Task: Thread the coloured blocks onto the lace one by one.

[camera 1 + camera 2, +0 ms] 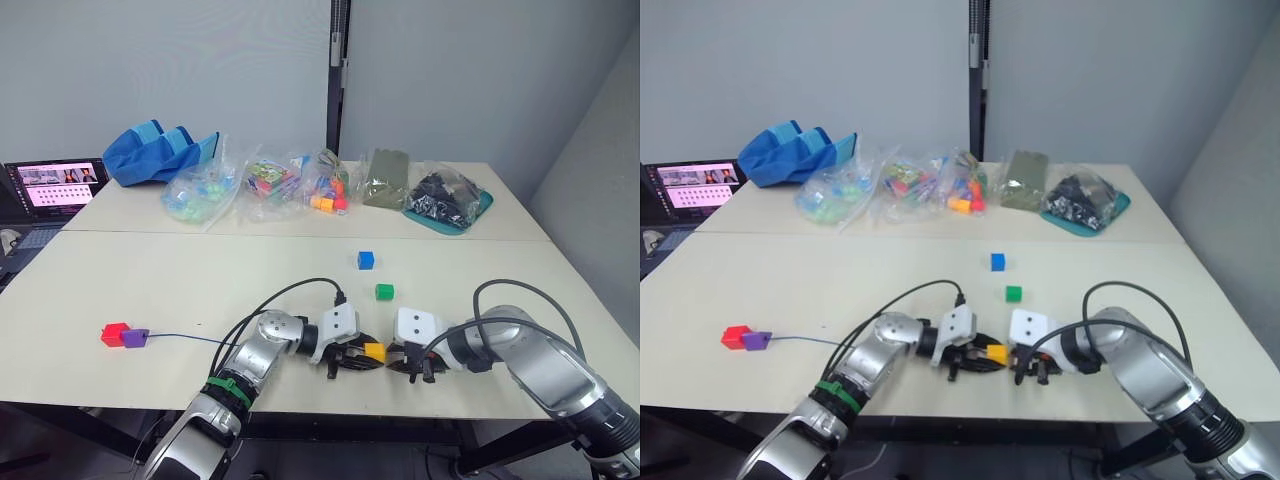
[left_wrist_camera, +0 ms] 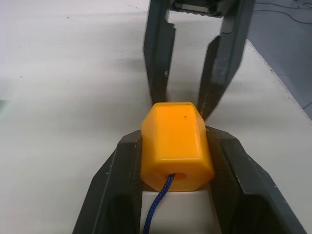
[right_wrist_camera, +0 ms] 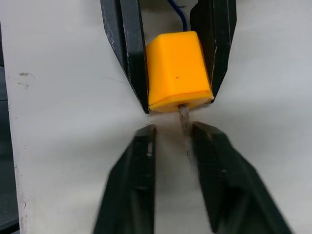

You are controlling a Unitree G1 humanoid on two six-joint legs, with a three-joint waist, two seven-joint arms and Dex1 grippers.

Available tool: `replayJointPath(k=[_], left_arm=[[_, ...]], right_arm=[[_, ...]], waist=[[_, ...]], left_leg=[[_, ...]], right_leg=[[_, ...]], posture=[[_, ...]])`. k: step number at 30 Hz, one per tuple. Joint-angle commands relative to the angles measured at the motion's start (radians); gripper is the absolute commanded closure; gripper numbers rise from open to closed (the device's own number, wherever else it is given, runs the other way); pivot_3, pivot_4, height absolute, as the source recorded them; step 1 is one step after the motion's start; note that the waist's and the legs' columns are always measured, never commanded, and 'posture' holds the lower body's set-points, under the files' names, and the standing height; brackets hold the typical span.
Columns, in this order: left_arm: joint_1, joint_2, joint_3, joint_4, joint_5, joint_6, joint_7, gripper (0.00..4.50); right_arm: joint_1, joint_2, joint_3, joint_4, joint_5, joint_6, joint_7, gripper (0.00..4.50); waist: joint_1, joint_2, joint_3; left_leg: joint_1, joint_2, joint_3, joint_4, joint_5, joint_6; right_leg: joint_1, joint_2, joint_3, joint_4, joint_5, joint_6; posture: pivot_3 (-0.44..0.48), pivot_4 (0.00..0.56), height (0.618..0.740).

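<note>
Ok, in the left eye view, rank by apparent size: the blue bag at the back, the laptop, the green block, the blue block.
1. Blue bag, largest.
2. Laptop, partly cut off by the frame edge.
3. Green block and blue block: they look alike; green sits nearer the camera, so I won't rank them.

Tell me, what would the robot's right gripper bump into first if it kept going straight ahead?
Probably the lace's stiff pale tip, poking between the right gripper fingers, then the yellow-orange plastic block that the left gripper holds.
</note>
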Motion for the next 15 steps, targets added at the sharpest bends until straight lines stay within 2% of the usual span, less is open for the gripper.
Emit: replayJointPath(k=[1, 7, 15], left_arm=[[0.0, 0.042, 0.024, -0.011, 0.001, -0.006, -0.014, 3.19], [0.039, 0.14, 0.072, -0.066, -0.027, 0.007, -0.031, 3.19], [0.144, 0.464, 0.242, -0.018, -0.078, -0.032, -0.093, 3.19]], right_arm=[[0.009, -0.016, -0.002, 0.049, -0.043, -0.011, -0.015, 4.5], [-0.024, 0.012, 0.006, 0.098, -0.05, -0.035, -0.015, 4.5], [-0.1, 0.082, 0.044, 0.182, -0.067, -0.092, 0.029, 4.5]], waist=[[-0.001, 0.0, 0.0], [-0.006, 0.0, 0.0], [-0.042, -0.001, -0.001]], left_leg=[[0.001, 0.0, 0.0, 0.0, 0.0, 0.0], [0.002, 0.0, 0.0, 0.0, 0.0, 0.0], [0.004, 0.001, 0.0, -0.003, 0.0, 0.0]], right_leg=[[0.0, 0.0, 0.0, 0.0, 0.0, 0.0], [0.001, 0.0, 0.0, 0.0, 0.0, 0.0], [0.001, 0.001, 0.0, 0.002, 0.0, -0.001]], posture=[[0.0, 0.15, 0.74], [0.0, 0.15, 0.74], [0.0, 0.15, 0.74]])
